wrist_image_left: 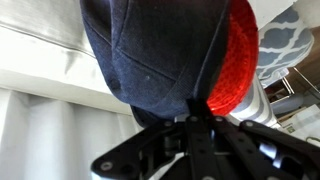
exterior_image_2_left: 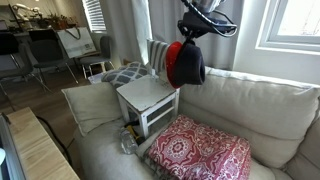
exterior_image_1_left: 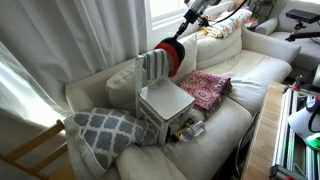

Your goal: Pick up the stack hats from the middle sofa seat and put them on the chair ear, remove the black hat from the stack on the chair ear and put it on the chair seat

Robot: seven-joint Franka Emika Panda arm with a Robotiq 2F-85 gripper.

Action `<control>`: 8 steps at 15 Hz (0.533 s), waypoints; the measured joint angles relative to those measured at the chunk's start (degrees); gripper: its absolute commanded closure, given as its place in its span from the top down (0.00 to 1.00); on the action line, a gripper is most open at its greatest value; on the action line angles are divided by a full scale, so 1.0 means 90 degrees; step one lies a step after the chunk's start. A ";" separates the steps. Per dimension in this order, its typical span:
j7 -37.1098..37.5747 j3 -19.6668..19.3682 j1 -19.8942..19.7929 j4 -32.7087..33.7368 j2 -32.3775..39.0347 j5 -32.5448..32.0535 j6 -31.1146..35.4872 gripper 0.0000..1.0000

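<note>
My gripper (exterior_image_1_left: pixel 183 33) (exterior_image_2_left: pixel 196 37) is shut on the stack hats (exterior_image_1_left: pixel 170 57) (exterior_image_2_left: pixel 185 63) and holds them by the brim, hanging at the top corner of the small chair's slatted backrest (exterior_image_1_left: pixel 153 66) (exterior_image_2_left: pixel 157 52). Whether they touch the chair ear I cannot tell. In the wrist view the black hat (wrist_image_left: pixel 150 50) fills the top, the red hat (wrist_image_left: pixel 236 62) shows at its right, and my fingers (wrist_image_left: pixel 196 116) pinch the brim. The pale chair seat (exterior_image_1_left: pixel 165 100) (exterior_image_2_left: pixel 146 95) is bare below. The chair stands on the cream sofa seat (exterior_image_1_left: pixel 240 88).
A pink-red patterned cloth (exterior_image_1_left: pixel 205 88) (exterior_image_2_left: pixel 200 150) lies on the sofa beside the chair. A grey lattice pillow (exterior_image_1_left: pixel 105 130) (exterior_image_2_left: pixel 125 73) sits on the chair's other side. A bottle (exterior_image_1_left: pixel 190 128) (exterior_image_2_left: pixel 128 140) lies in front of the chair. Curtains (exterior_image_1_left: pixel 60 40) hang behind the sofa.
</note>
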 measured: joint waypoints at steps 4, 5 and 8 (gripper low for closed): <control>0.0000 -0.0121 -0.0214 0.0000 -0.0150 0.0000 0.0100 0.01; 0.0000 -0.0135 -0.0253 0.0000 -0.0170 0.0000 0.0141 0.01; 0.0002 -0.0193 -0.0309 0.0000 -0.0192 -0.0039 0.0374 0.01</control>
